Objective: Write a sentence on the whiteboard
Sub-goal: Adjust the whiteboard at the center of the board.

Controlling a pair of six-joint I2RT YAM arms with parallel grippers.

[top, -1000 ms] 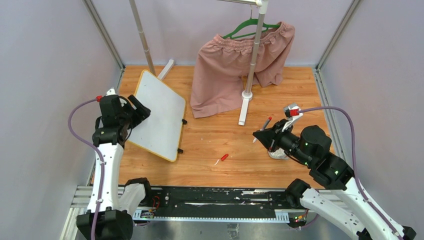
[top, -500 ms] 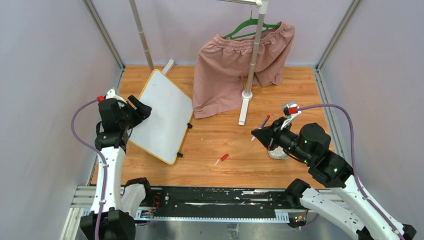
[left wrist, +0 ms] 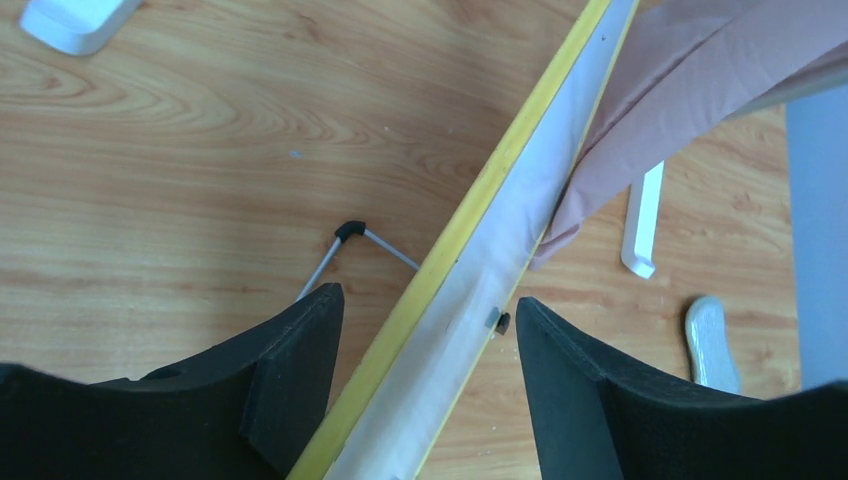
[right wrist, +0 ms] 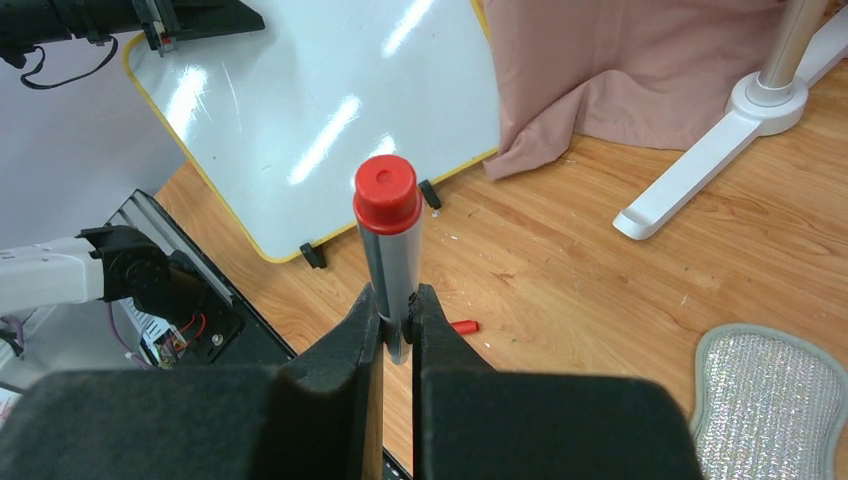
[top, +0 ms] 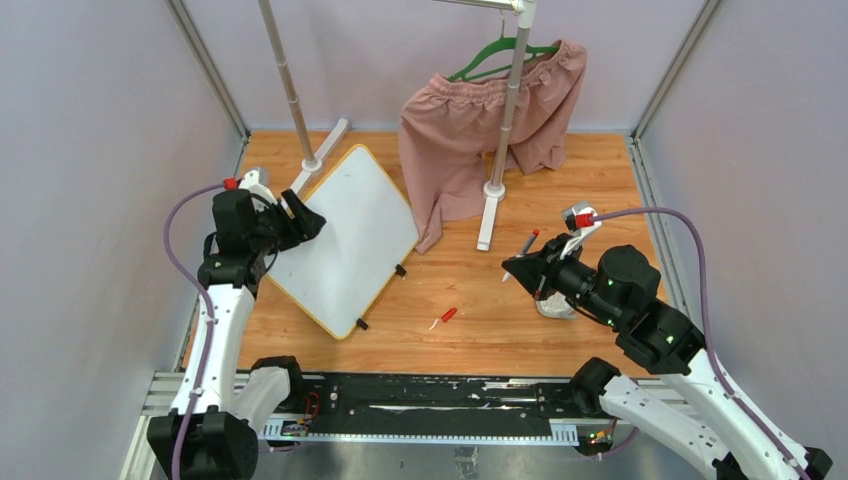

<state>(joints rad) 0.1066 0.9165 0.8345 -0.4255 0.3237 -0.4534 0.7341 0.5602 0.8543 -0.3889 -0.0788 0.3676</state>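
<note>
**Robot lines up the whiteboard (top: 350, 245) before a word is written**

From above, the left gripper (top: 295, 222) straddles the board's left edge. The board sits angled on the table's left side, its face blank, with pink shorts (top: 470, 130) brushing its far corner. In the left wrist view, the fingers (left wrist: 290, 370) are spread wide on either side of the yellow frame, not visibly pinching it. The right wrist view shows the right gripper (right wrist: 395, 300) closed narrowly on a red-ended marker (right wrist: 388, 240), well apart from the board. The step in hand appears to be positioning. Next, the marker must cross to the board, writing tip first and clear of the cloth.
</note>
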